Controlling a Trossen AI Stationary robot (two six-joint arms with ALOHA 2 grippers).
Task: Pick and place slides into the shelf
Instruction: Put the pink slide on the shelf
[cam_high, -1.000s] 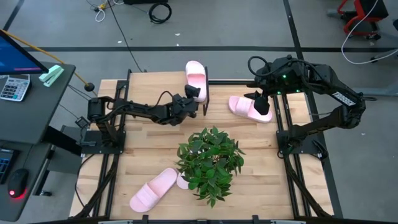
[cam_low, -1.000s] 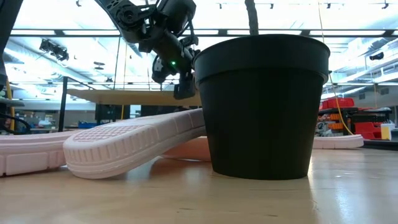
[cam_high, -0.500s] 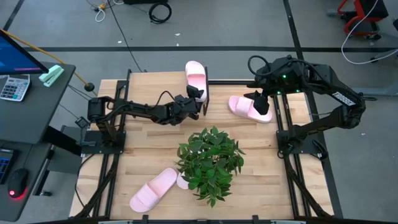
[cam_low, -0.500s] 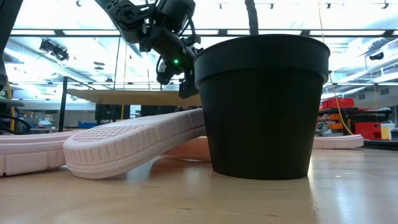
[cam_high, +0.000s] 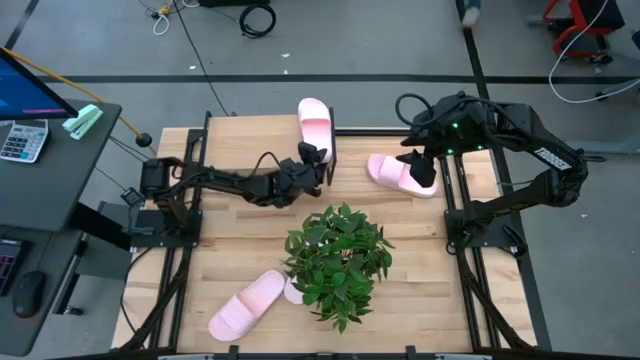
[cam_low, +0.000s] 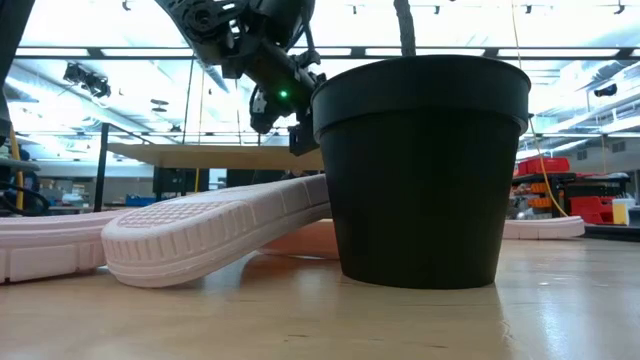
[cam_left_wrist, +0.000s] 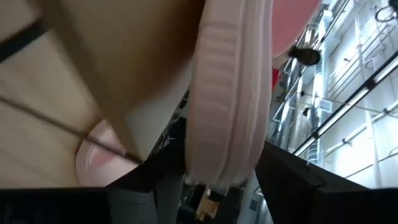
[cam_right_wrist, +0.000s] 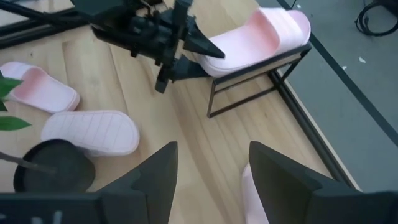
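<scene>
One pale pink slide (cam_high: 315, 122) lies along the shelf (cam_right_wrist: 249, 87), sole on the board, its far end past the board's edge. My left gripper (cam_high: 311, 163) is at that slide's near end, closing on it. A second slide (cam_high: 398, 172) lies flat on the table right of the shelf. My right gripper (cam_high: 421, 166) hovers open well above it, and a pink patch of the slide (cam_right_wrist: 251, 194) shows between its fingers. Two more slides (cam_high: 248, 303) (cam_right_wrist: 38, 87) lie near the plant, one leaning on the pot. My left gripper has the shelf slide's near end (cam_right_wrist: 210, 57) between the two fingers, one on top and one below. The fingers come roughly level from the table's left-near side, along the slide. The slide's sole edge (cam_left_wrist: 230, 124) runs between the fingers and the slide rests on the shelf board.
A potted plant (cam_high: 338, 262) in a black pot (cam_low: 425, 170) stands mid-table, near the shelf. The shelf's black frame legs (cam_right_wrist: 211, 106) stand on the slatted tabletop. Bare wood (cam_high: 230, 230) shows on the table's left half. A desk with a keyboard is off the left edge.
My left gripper has edged a little toward the near edge, still on the slide's near end. The right arm has kept almost still above its slide.
</scene>
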